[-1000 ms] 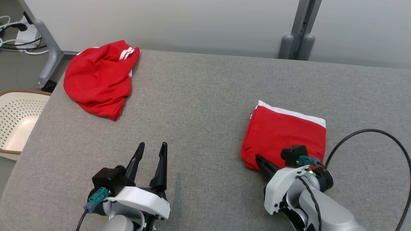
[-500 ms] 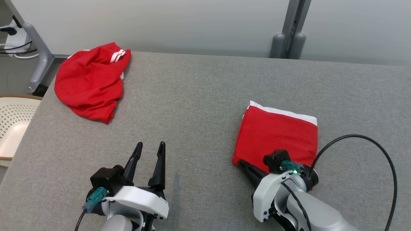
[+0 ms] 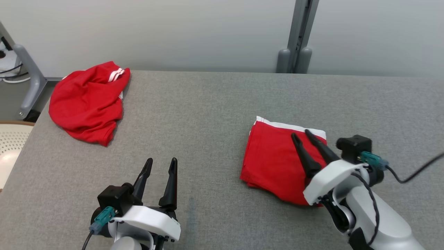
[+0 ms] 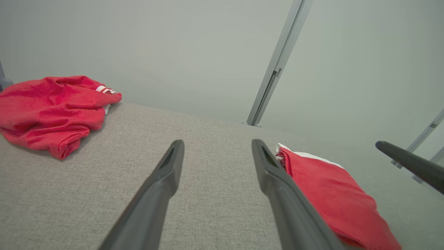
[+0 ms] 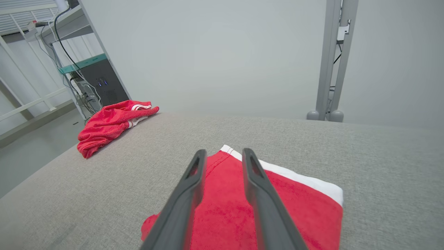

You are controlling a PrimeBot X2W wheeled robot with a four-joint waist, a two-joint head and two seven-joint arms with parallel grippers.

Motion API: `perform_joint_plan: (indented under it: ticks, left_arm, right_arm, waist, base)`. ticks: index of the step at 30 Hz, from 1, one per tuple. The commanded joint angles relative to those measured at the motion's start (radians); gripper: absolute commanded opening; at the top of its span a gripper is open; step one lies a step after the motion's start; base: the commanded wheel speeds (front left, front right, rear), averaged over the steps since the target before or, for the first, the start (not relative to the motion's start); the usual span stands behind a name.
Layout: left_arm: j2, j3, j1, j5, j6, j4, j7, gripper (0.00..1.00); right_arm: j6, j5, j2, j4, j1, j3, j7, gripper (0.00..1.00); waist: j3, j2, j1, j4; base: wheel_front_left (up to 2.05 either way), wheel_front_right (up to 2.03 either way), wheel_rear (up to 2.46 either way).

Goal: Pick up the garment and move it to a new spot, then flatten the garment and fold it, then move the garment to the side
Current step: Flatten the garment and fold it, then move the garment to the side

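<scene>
Red garment (image 3: pixel 270 163) lay folded at two o'clock, task seemingly done; my right gripper (image 3: pixel 300 133) hovered above it, parted and empty, left gripper (image 3: pixel 161 160) wide, idle.

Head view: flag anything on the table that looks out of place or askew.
The crumpled red garment lies bunched at the table's far left corner, right at its edge. The folded red garment sits neat, a little skewed to the table's edges. Nothing spilled or damaged.
</scene>
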Motion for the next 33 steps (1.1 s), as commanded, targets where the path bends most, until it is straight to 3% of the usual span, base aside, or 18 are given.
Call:
perform_joint_plan:
  ticks: [1,2,15,33]
  left_arm:
    - [0.003,0.005,0.006,0.015,-0.003,0.000,-0.002,1.00]
    - [0.004,0.007,0.008,0.016,-0.003,0.001,-0.002,1.00]
    - [0.004,0.033,0.056,0.052,0.003,0.006,-0.002,1.00]
    - [0.004,0.082,0.131,0.089,0.010,-0.033,-0.002,1.00]
  right_arm:
    - [0.000,-0.040,-0.001,-0.044,0.050,-0.076,-0.005,0.96]
    - [0.000,-0.063,-0.002,-0.063,0.073,-0.116,-0.005,1.00]
    - [0.000,-0.285,0.060,-0.303,0.340,-0.445,-0.005,1.00]
    - [0.000,-0.301,0.080,-0.436,0.469,-0.510,-0.004,1.00]
  waist:
    - [-0.013,-0.0001,0.0000,-0.013]
    - [-0.017,-0.0001,0.0000,-0.018]
    - [-0.059,-0.0001,0.0000,-0.072]
    - [-0.074,-0.0001,0.0000,-0.090]
  base:
    - [0.00,0.00,0.00]
    - [0.00,0.00,0.00]
    - [0.00,0.00,0.00]
    - [0.00,0.00,0.00]
